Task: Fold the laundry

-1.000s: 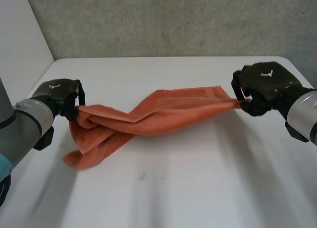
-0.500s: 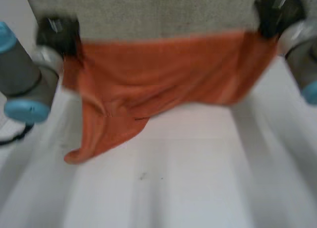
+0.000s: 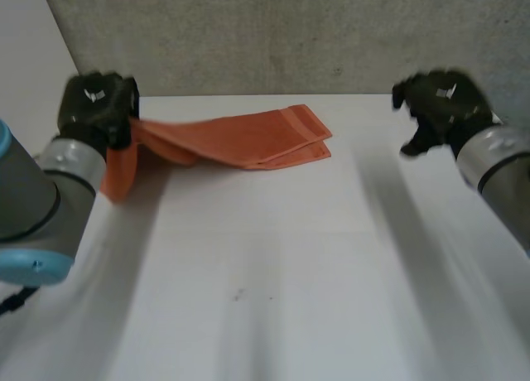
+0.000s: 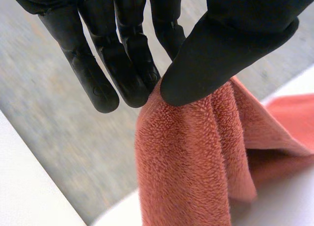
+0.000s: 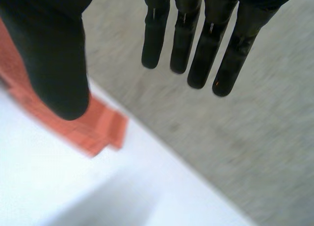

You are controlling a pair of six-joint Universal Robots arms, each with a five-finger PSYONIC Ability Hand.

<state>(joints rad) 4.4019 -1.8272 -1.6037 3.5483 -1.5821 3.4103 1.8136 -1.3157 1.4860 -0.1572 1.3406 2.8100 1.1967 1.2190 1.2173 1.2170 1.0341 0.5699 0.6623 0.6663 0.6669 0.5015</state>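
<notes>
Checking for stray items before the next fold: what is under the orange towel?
The orange towel lies on the white table, one end pinched up by the left hand. Anything beneath its layers is hidden.

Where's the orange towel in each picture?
Head view: towel at the far edge of the table, one end in the left hand.
Left wrist view: towel pinched between thumb and fingers, hanging down.
Right wrist view: towel on the table beyond the open right hand.
Shared landmark: the grey wall behind the table.
</notes>
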